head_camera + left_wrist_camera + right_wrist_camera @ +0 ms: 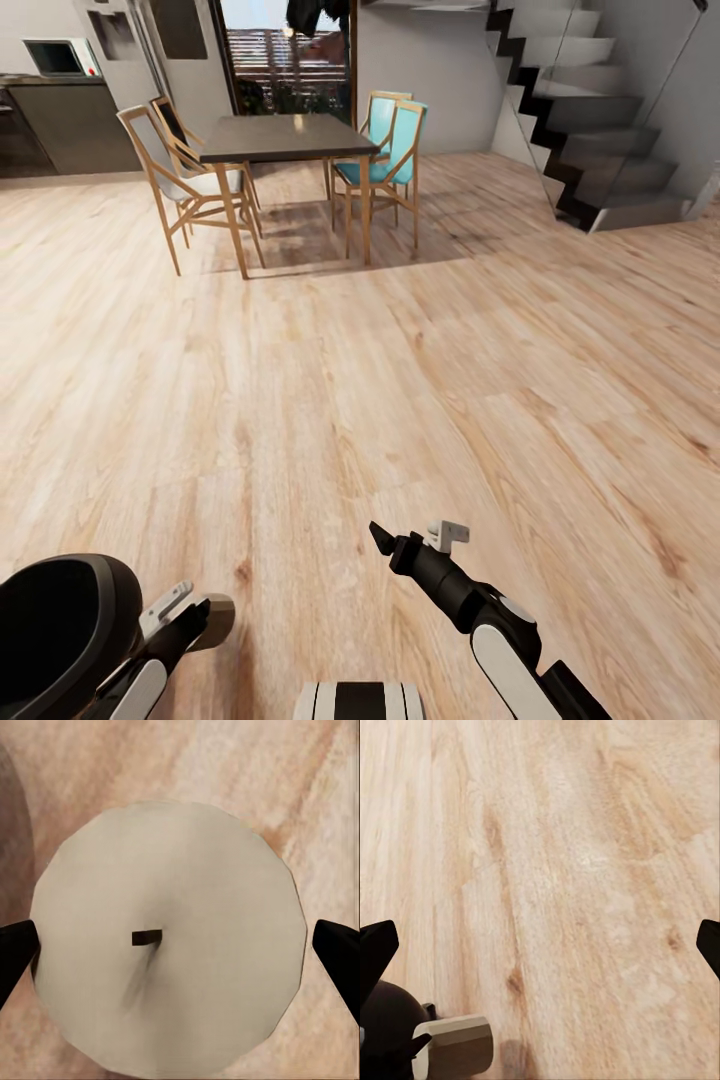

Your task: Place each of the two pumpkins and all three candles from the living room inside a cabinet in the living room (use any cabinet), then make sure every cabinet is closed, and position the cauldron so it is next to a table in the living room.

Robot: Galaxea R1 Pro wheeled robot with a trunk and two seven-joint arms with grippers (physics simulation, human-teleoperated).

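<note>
Pale wood-plank floor [330,400] runs unbroken from the robot to a dark dining tabletop [285,137] at the far side, flanked by wooden chairs on its left and two teal chairs [392,150] on its right; a staircase [585,120] rises at the far right and grey kitchen units with a microwave [58,57] sit at the far left. The black cauldron is in view at the near left, but no cabinet or pumpkin is, so the robot is judged to be in transit across the room. The left tool [205,620], at the near left, holds a candle [169,937]: the left wrist view shows its flat pale top with a short dark wick, one dark fingertip [15,952] pressed to each side, and the right wrist view shows its brown side clamped at the arm's end. Keeping it gripped low and close to the trunk appears meant to carry it safely toward a cabinet. The right tool [415,540], at the near centre-right, carries nothing; its fingertips stand wide apart over bare floor, presumably kept free for opening a drawer.
</note>
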